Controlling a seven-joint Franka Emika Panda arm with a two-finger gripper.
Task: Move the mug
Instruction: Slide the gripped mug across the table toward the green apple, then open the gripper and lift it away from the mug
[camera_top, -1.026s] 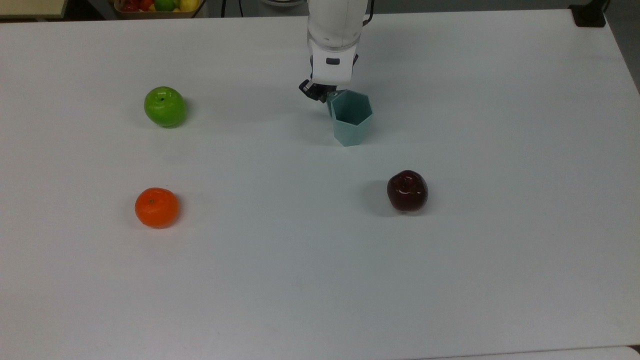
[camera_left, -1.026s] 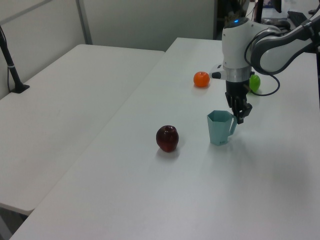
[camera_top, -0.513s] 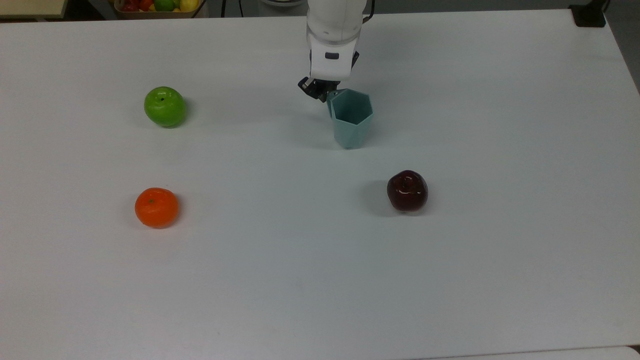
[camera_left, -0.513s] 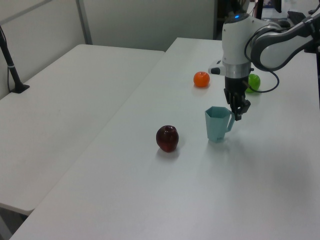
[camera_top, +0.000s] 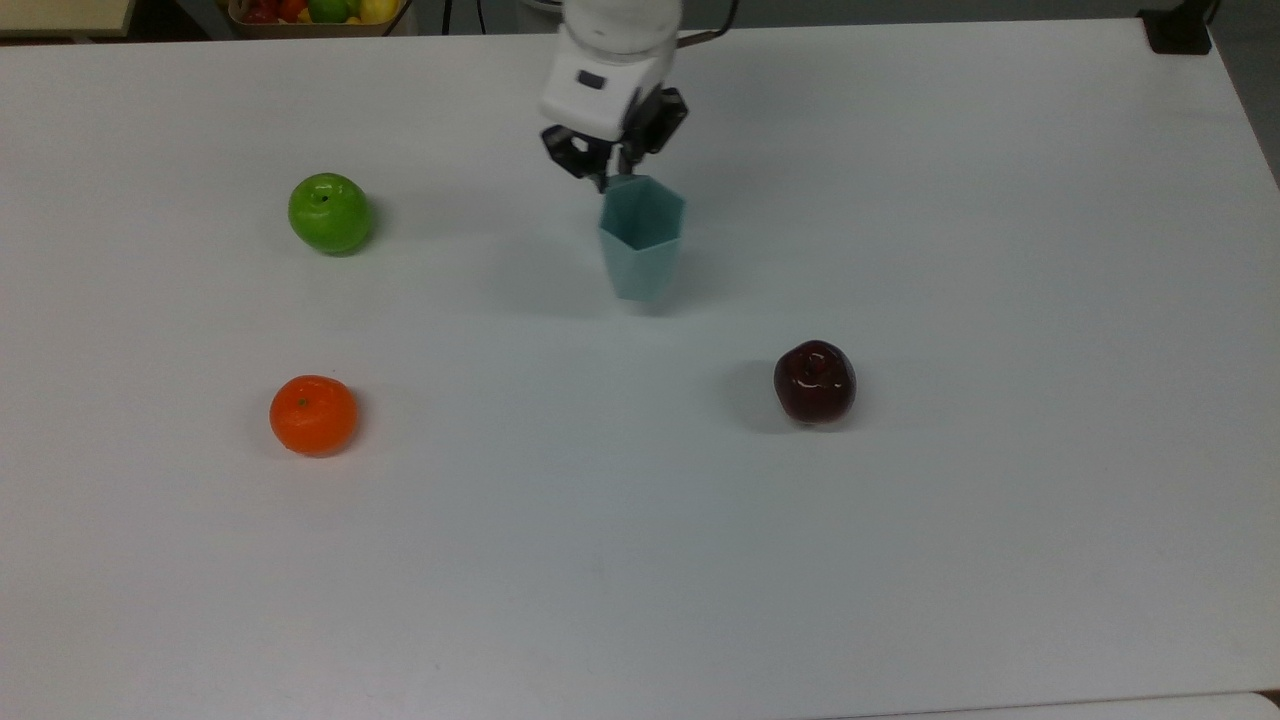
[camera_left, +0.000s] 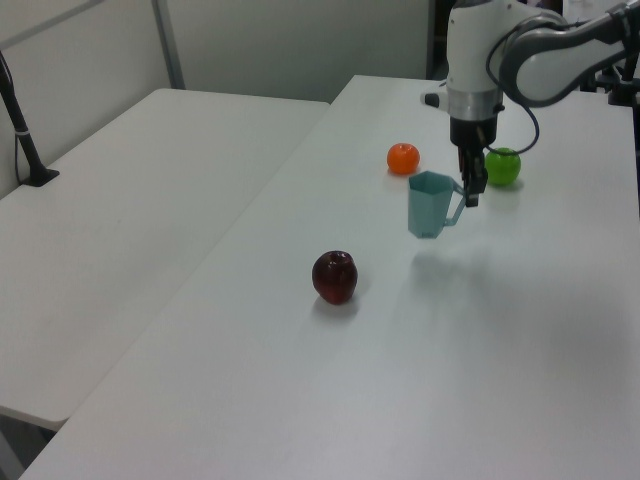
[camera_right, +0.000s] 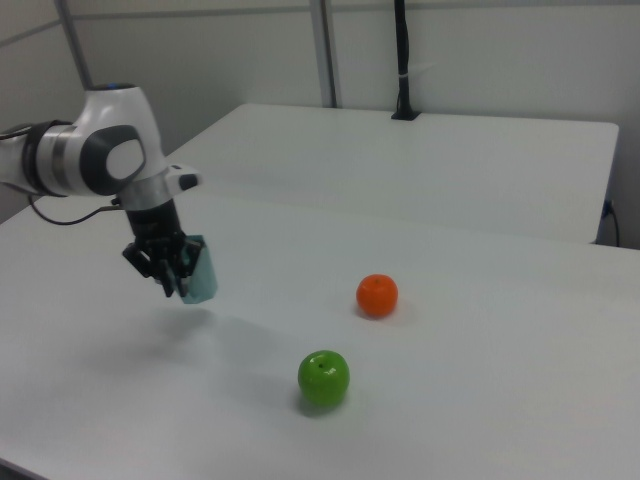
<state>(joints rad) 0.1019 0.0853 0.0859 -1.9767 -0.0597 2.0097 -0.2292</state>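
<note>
The pale teal faceted mug (camera_top: 641, 238) (camera_left: 428, 204) (camera_right: 201, 270) hangs above the white table (camera_top: 640, 560), its shadow on the surface below it. My gripper (camera_top: 607, 172) (camera_left: 470, 192) (camera_right: 171, 278) is shut on the mug's small handle at the rim side. In the top view the mug sits just below the gripper, a little left of centre near the top. The mug stays upright, mouth open upward.
A green apple (camera_top: 330, 212) (camera_left: 503, 166) (camera_right: 323, 379) and an orange (camera_top: 313, 414) (camera_left: 403, 158) (camera_right: 377, 295) lie toward the top view's left. A dark red apple (camera_top: 814, 381) (camera_left: 335, 276) lies toward the top view's lower right. A bowl of fruit (camera_top: 315, 14) stands past the table's far edge.
The mug has risen off the table and shifted toward the top view's left, carried by the gripper on its handle. The fruits have not moved.
</note>
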